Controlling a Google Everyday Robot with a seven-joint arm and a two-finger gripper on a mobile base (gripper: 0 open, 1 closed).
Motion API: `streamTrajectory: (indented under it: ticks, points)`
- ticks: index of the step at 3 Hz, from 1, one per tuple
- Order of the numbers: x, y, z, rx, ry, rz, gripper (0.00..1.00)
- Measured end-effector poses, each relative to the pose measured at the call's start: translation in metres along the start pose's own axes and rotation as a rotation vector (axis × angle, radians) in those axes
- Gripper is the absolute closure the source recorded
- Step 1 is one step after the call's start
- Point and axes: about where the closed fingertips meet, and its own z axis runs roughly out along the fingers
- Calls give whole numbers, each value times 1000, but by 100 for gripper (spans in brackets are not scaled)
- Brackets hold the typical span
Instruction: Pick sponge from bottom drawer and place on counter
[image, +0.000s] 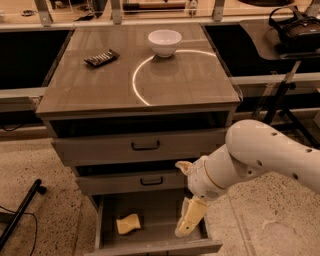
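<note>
Camera view: one pincer (186, 227) near one sponge (128, 223)

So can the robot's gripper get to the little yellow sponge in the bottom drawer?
Probably yes. The grey-brown bottom drawer is pulled open, the small pale-yellow sponge lies uncovered on its floor, and the gripper hangs over the same drawer, off to one side of the sponge, with nothing between them.

Pale-yellow sponge (128, 223) flat at left of open bottom drawer (158, 219), tool (183, 232) over its right; glossy counter (100, 85) above.
</note>
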Motion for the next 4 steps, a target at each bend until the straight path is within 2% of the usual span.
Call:
streamTrajectory:
  ticks: [1,2,3,4]
  points:
    - [0,0,0,-1,-1,-1,0]
    - [9,7,31,-18,-23,-27,0]
    - [24,15,76,-60,-56,-47,0]
    - [45,20,137,-144,-148,-15,0]
